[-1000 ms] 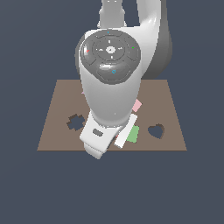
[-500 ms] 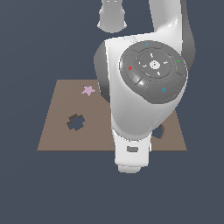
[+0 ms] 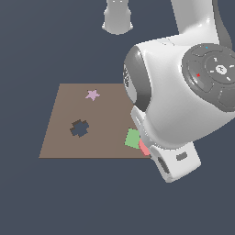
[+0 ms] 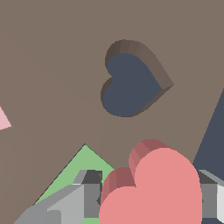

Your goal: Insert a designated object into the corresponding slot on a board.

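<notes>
Gripping the red heart, the pincer has swung from mid-board to just short of the heart slot.

The single white arm descends from the upper part of the exterior view and fills that view's right half, its large rounded joint housing facing the camera. The wrist is angled downward, its lower end low in the frame. The claw is seen best in the wrist view: two grey fingers stand one on each side of the salmon-red heart block, closed against its flanks, gripping it.
</notes>
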`<state>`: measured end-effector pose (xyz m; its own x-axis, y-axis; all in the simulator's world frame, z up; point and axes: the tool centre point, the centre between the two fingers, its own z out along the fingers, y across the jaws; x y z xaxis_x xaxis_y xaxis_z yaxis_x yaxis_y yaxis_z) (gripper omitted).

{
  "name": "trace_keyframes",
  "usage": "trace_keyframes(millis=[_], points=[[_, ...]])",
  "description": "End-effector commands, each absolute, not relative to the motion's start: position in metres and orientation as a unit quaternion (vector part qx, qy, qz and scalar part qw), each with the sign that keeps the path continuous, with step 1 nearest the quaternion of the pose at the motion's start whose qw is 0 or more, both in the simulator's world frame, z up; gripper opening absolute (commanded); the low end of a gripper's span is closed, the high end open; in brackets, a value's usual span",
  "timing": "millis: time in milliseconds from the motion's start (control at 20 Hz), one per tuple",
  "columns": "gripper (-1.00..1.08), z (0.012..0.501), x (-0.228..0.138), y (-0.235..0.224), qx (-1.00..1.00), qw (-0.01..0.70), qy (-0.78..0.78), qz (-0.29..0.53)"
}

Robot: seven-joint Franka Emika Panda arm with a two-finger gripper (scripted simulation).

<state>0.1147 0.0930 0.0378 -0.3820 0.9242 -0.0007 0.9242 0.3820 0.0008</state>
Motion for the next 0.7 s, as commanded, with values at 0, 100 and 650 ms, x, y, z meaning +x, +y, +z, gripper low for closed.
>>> trace_keyframes(millis=[0,100,650], points=[[-1.00,0.039,0.113,0.106,0.509,0.001,0.861,0.000],[-1.00,0.039,0.110,0.115,0.474,0.001,0.881,0.000],[-1.00,0.040,0.090,0.148,0.325,0.001,0.946,0.000]])
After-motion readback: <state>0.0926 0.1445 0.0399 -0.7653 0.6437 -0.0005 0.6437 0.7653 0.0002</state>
